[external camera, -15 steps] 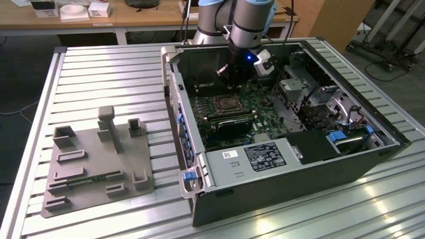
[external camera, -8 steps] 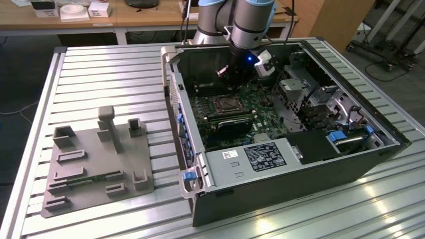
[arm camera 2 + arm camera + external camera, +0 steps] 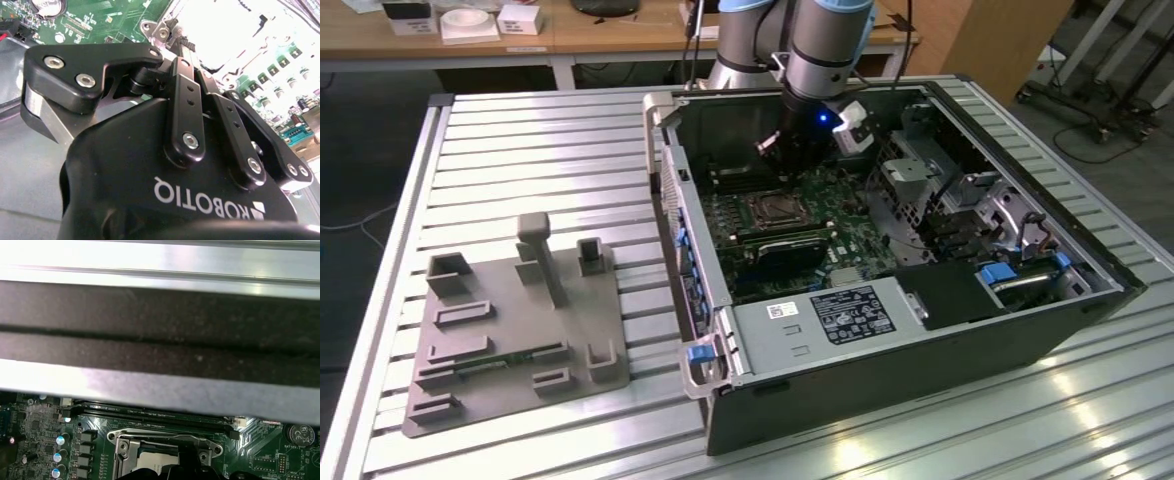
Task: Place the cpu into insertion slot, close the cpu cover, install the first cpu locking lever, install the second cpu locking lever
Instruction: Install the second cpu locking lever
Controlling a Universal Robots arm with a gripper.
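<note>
The computer case (image 3: 881, 330) lies on its side on the slatted metal table (image 3: 534, 150) with its side panel off, so the green circuit board (image 3: 834, 215) faces up and the arm can come at it from above. The gripper (image 3: 781, 150) hangs inside the case, just above the board and near the socket (image 3: 763, 210), which sits between the memory slots and the board's other parts. In the second wrist view the fingers (image 3: 187, 60) are drawn close together, their tips pointing down at the bright silver cover (image 3: 220, 35); whether they pinch anything between them I cannot tell, as the tips are hidden. In the first wrist view the cover (image 3: 165, 447) lies flat over the socket, and the chip (image 3: 157, 460) shows pale through its square cut-out, so the chip appears seated and the cover closed. The levers are too hard to make out to judge. A grey parts holder (image 3: 514, 340) stands well apart on the table.
</note>
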